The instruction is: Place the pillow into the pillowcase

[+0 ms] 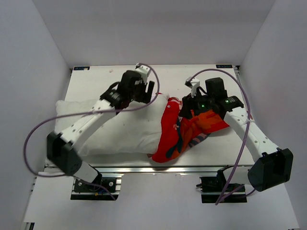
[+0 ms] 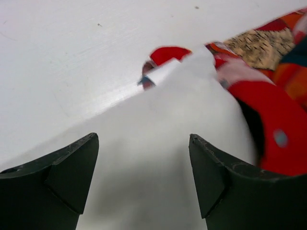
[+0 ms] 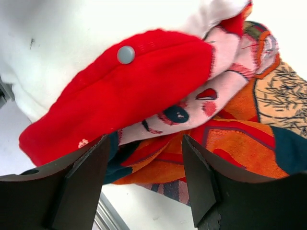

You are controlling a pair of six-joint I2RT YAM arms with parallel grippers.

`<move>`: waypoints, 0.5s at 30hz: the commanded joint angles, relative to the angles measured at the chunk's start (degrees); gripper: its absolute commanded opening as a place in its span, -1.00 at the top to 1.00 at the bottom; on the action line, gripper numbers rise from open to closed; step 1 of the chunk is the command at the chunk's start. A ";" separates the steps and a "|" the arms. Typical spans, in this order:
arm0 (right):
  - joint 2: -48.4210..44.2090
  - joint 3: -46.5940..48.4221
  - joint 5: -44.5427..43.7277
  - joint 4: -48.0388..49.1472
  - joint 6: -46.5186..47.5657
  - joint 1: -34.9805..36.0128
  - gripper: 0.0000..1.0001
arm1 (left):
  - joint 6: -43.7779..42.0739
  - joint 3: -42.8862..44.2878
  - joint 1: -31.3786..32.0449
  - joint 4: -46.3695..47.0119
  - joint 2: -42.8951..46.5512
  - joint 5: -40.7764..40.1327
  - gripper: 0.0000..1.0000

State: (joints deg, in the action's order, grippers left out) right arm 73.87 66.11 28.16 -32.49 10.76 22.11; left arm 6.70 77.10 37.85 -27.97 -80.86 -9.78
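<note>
From where I stand, the worry is the red hem (image 3: 96, 96). The pillowcase (image 1: 169, 136) only caps the corner of the pillow (image 1: 120, 129) nearest the right gripper (image 3: 144, 143). Most of the pillow lies bare on the table (image 1: 96, 79), trailing back behind the left gripper (image 2: 143, 143). If the left arm shoves before the mouth is held wide, I reckon the soft stuffing will buckle. It would then push the whole case along the smooth table instead of sliding in. The loose hem could also roll off the corner, since nothing appears to pin it.

The left gripper's jaws stand wide, straddling the pillow directly beneath them without pinching it. The case's mouth sits just ahead and to its right. The right gripper's jaws are also well apart, with rumpled case cloth bunched just above and beyond the tips, not clamped as far as I can see.

The pillow is plump, plain white and yielding. The case is thin, limp cloth creased into folds, bright red with orange and dark blue patches and a rosy-cheeked cartoon face. A small grey round stud (image 3: 126, 54) sits on the hem.
</note>
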 commanded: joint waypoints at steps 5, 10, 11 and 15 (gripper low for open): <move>-0.13 3.33 -1.61 4.62 -6.71 -3.12 -0.44 | -5.64 21.94 -3.65 -13.16 -22.04 9.60 -0.73; 2.68 4.91 -2.76 6.47 -13.74 -4.18 -0.55 | -5.91 19.25 -4.36 -14.05 -24.96 18.38 -0.64; 3.30 5.78 -3.20 6.82 -16.80 -4.18 -0.55 | -5.73 17.92 -4.45 -13.61 -24.79 20.48 -0.57; 8.65 9.12 -2.77 8.49 -24.20 -4.27 -0.56 | -4.51 10.45 -5.41 -11.94 -22.24 24.19 0.14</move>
State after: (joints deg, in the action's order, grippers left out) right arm 79.68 71.35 25.43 -27.83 -5.41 18.04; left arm 2.02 91.42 32.93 -37.41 -106.94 7.42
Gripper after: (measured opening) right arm 0.777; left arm 0.470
